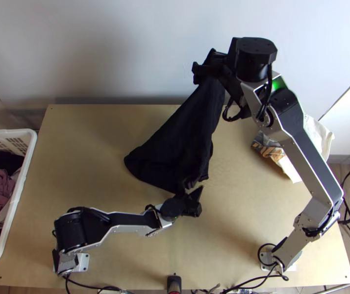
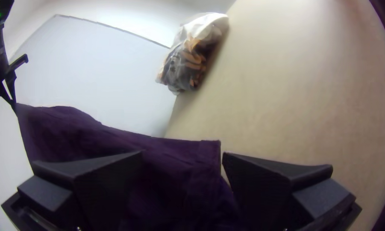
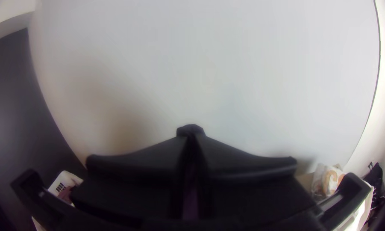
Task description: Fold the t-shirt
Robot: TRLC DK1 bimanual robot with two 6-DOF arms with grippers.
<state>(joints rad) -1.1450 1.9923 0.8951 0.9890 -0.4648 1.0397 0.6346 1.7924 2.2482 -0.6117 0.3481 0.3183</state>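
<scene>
Up top, the right hand (image 1: 203,72) pinches the black shirt (image 1: 180,134); lower middle, the left hand (image 1: 198,199) is spread apart.

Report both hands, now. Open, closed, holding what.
Left hand: open, at the lower end of the black t-shirt.
Right hand: closed, holding the t-shirt up by its upper end.

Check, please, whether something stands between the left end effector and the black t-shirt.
Nothing visible stands in the way. The t-shirt, held up by the right end effector, reaches down to the open left end effector.
</scene>
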